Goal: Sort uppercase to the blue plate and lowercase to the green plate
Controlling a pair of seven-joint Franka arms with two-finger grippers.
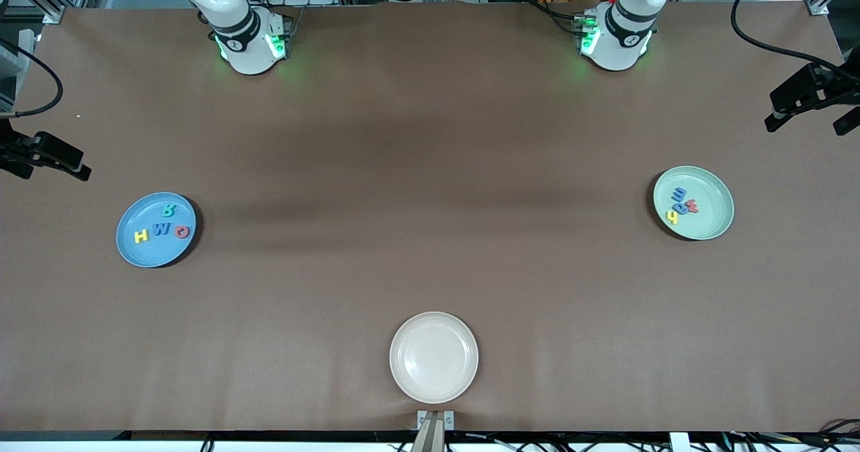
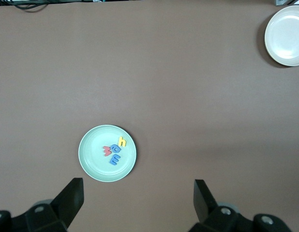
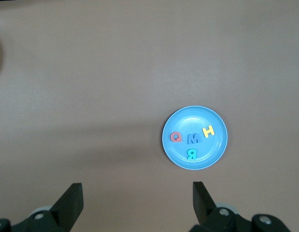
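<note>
Left gripper (image 2: 135,203) wide open — empty, right gripper (image 3: 135,203) likewise

we see wide bare desk (image 1: 430,170) across the middle of the front frame, with nothing standing on it from the arm bases at the top down to the cream plate (image 1: 434,356) at bottom centre. the blue plate (image 1: 156,229) sits at mid-left and the green plate (image 1: 693,202) at mid-right, both well apart from each other and from the cream plate, and all three are shallow. black grippers jut in at both side edges. the left end effector (image 2: 137,198) and the right end effector (image 3: 137,198) hang high over the desk, fingers spread wide, empty.
</note>
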